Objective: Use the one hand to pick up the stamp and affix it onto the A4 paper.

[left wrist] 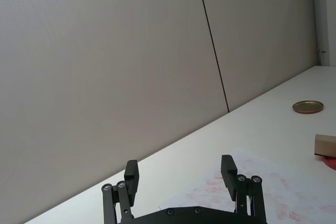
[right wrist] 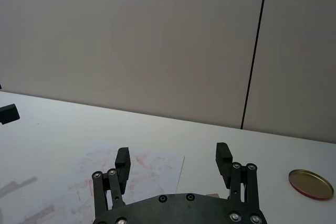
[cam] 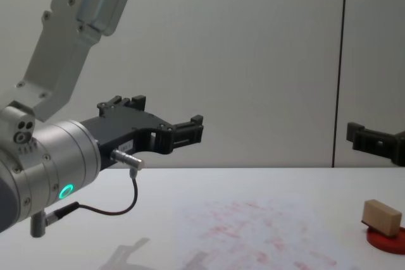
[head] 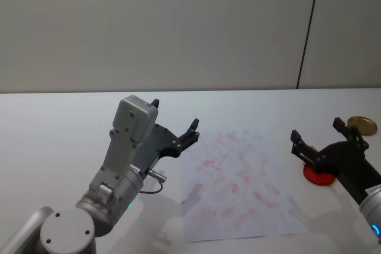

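White worktop (head: 59, 123) carries the A4 paper (head: 238, 176), which is already covered in faint red marks. The left hand (head: 174, 115) hangs at the sheet's 10 o'clock, jaws wide and empty. The right hand (head: 317, 130), also spread wide and holding nothing, hovers above the red ink pad (cam: 389, 245) at the sheet's 3 o'clock. The stamp (cam: 382, 217) rests on that pad, ungripped. Grasping, carrying and pressing it all look left to do.

The left hand (left wrist: 180, 167) holds its 2 black fingers (left wrist: 131, 174) wide apart above the white tabletop (left wrist: 262, 124), with the red-marked A4 paper (left wrist: 273, 190) just beyond, the stamp (left wrist: 325, 145) touching a red ink pad (left wrist: 331, 162), and a brass lid (left wrist: 307, 107) farther off.
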You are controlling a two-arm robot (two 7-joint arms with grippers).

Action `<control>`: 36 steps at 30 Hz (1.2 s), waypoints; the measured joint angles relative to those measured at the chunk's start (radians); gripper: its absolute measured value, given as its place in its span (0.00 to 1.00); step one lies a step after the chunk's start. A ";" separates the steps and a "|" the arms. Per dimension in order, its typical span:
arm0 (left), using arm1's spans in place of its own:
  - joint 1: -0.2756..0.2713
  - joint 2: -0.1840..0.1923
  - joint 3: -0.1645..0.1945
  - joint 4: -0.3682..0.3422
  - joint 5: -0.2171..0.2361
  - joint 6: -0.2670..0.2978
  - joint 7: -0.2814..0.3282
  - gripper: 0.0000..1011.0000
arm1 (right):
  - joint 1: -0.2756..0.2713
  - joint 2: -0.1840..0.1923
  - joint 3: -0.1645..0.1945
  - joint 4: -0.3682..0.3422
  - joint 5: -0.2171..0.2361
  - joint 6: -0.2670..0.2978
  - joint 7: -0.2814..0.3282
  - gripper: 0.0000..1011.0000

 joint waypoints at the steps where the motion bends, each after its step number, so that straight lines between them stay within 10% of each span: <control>1: 0.000 0.000 0.000 0.000 0.000 0.000 0.000 0.98 | 0.000 0.000 0.000 0.000 0.000 0.000 0.000 0.99; 36: 0.000 0.000 0.000 0.000 0.000 0.000 0.000 0.98 | 0.124 0.018 0.049 0.211 0.058 0.119 0.154 0.99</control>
